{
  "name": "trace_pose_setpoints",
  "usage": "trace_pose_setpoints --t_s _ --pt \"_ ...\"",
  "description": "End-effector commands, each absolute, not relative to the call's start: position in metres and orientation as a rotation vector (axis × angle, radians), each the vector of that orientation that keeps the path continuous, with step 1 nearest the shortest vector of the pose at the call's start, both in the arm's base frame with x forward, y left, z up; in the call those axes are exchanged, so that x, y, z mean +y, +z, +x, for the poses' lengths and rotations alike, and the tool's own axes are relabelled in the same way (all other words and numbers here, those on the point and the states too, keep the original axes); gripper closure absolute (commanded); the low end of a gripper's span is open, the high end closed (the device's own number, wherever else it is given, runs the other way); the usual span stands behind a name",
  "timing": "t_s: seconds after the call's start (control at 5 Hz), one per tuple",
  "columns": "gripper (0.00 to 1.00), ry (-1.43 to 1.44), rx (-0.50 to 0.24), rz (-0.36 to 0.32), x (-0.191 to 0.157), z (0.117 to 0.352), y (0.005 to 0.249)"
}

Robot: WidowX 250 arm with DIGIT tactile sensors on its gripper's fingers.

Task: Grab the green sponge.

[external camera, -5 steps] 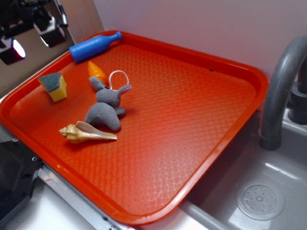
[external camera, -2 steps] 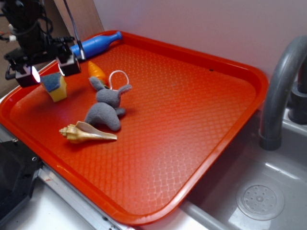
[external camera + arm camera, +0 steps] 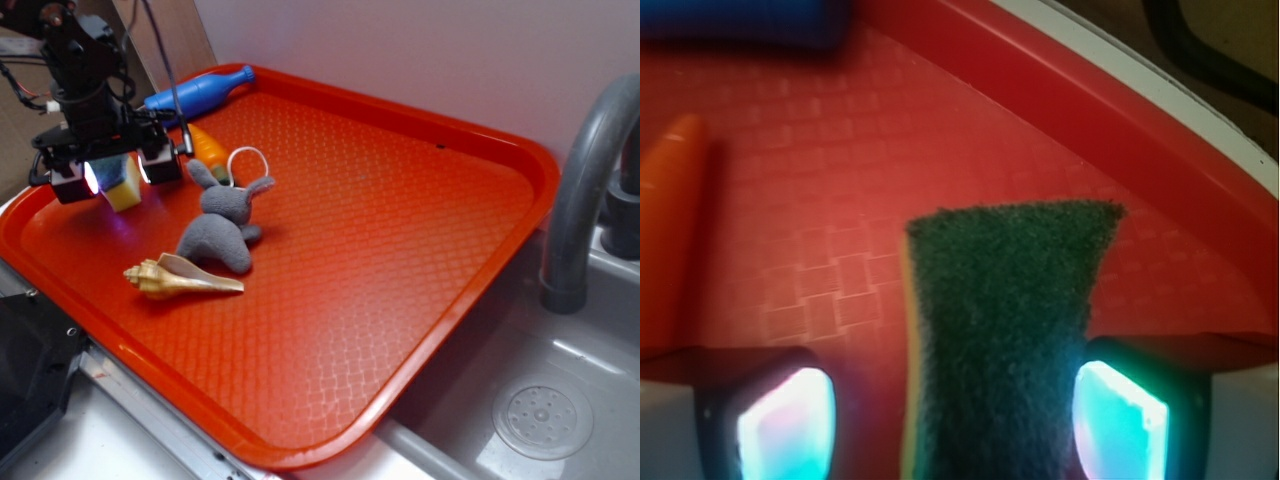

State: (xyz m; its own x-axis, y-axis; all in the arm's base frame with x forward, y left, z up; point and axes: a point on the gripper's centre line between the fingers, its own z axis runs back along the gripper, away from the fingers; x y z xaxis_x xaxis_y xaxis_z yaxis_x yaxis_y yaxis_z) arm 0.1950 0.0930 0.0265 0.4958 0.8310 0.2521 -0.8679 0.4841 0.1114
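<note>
Green sponge between jaws | spread wide, apparently not gripping | no writing seen

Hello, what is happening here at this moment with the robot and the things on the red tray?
The robot's end effector is at the back left corner of the orange-red tray, open, with a finger on each side of the green sponge. The sponge sits on the tray and is not yet gripped: the wrist view shows a gap on the left side. Nearby lie a toy carrot, a blue bottle, a grey plush rabbit and a seashell, all untouched except the carrot, which has been nudged slightly.
</note>
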Motion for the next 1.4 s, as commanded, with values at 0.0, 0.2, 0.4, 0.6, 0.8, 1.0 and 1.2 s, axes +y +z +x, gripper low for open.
trace_pose_setpoints --t_s 0.0,0.2,0.4,0.6,0.8,1.0,1.2 --pt "1.00 1.004 -0.195 0.242 0.103 0.200 0.023" --pt "1.00 1.008 -0.217 0.248 0.101 0.195 0.024" --pt "1.00 0.960 -0.227 0.251 0.100 0.196 0.030" --pt "1.00 0.804 -0.207 0.211 0.087 0.203 0.066" --pt "1.00 0.566 -0.169 0.060 0.054 0.211 0.117" --pt "1.00 0.322 -0.192 -0.049 0.029 0.212 0.160" --pt "1.00 0.094 -0.224 -0.134 0.004 0.200 0.194"
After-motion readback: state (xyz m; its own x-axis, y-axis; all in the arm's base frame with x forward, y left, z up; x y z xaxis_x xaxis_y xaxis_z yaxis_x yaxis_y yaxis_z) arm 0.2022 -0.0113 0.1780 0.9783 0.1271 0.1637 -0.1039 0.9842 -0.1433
